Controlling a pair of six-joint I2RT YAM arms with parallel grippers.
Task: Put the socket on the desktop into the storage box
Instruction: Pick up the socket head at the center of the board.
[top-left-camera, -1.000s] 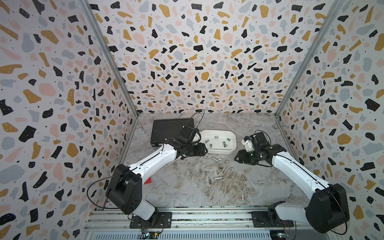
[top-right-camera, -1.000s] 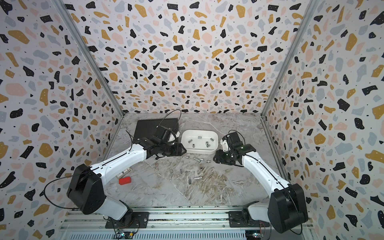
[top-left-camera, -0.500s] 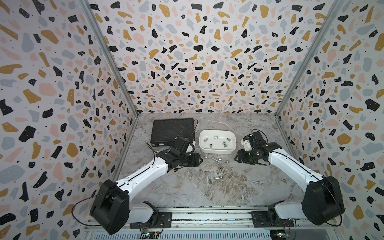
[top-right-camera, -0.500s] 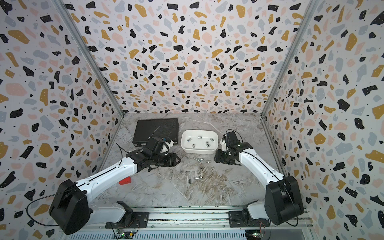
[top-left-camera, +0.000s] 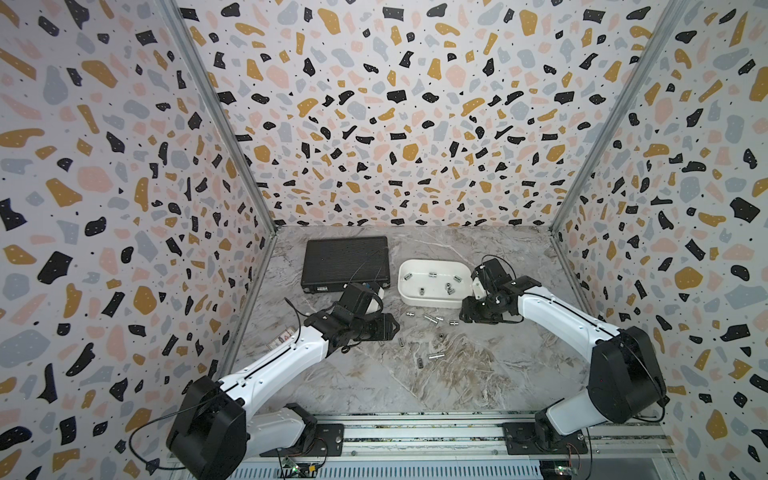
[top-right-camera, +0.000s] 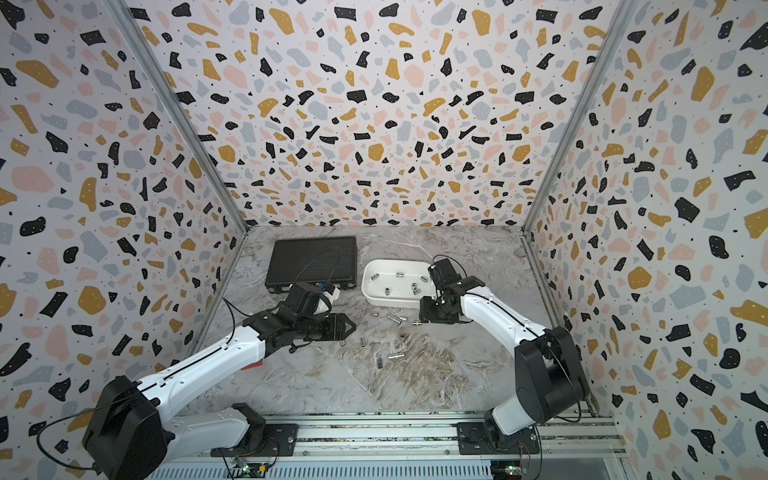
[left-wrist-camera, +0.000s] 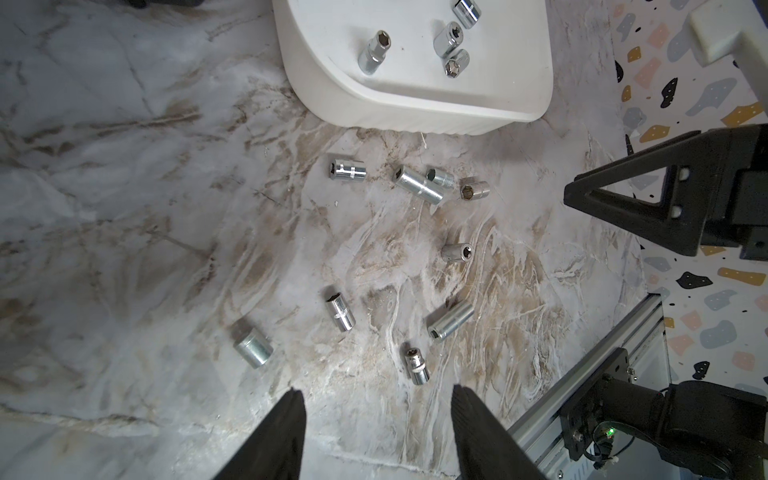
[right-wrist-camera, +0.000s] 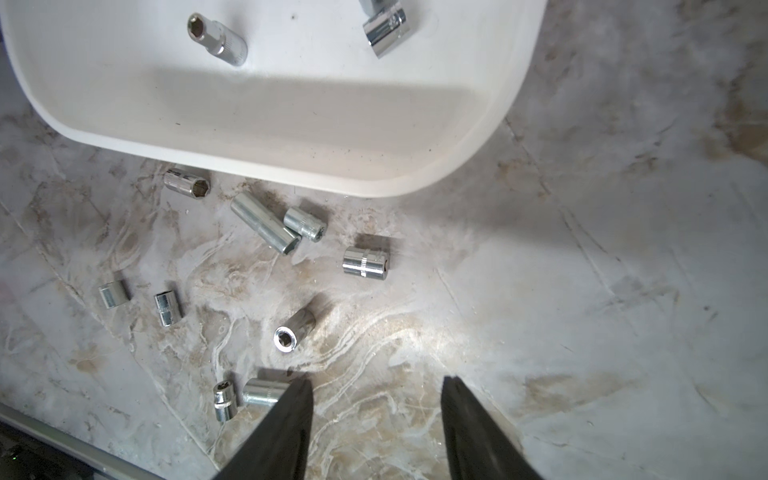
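Observation:
Several chrome sockets (top-left-camera: 430, 319) lie loose on the marble desktop (top-left-camera: 478, 374), just in front of the white storage box (top-left-camera: 432, 302). Several more sockets (top-left-camera: 432, 274) rest inside the box. My left gripper (top-left-camera: 390, 328) is open, low over the desktop to the left of the loose group. In the left wrist view the left gripper (left-wrist-camera: 376, 395) has only bare marble between its fingers, with a small socket (left-wrist-camera: 417, 365) just beyond them. My right gripper (top-left-camera: 463, 313) is open beside the box's near right corner. In the right wrist view the right gripper (right-wrist-camera: 376, 382) is empty, and a short socket (right-wrist-camera: 365, 262) lies ahead.
A black ribbed case (top-left-camera: 345, 264) lies at the back left, beside the storage box. A small red-labelled item (top-left-camera: 282, 338) shows by the left forearm. Terrazzo walls close three sides, and a metal rail (top-left-camera: 415, 432) runs along the front edge.
My left arm has drawn back from the storage box's left end toward the front and now hangs over the desktop. The right gripper has shifted slightly left. Both stay open.

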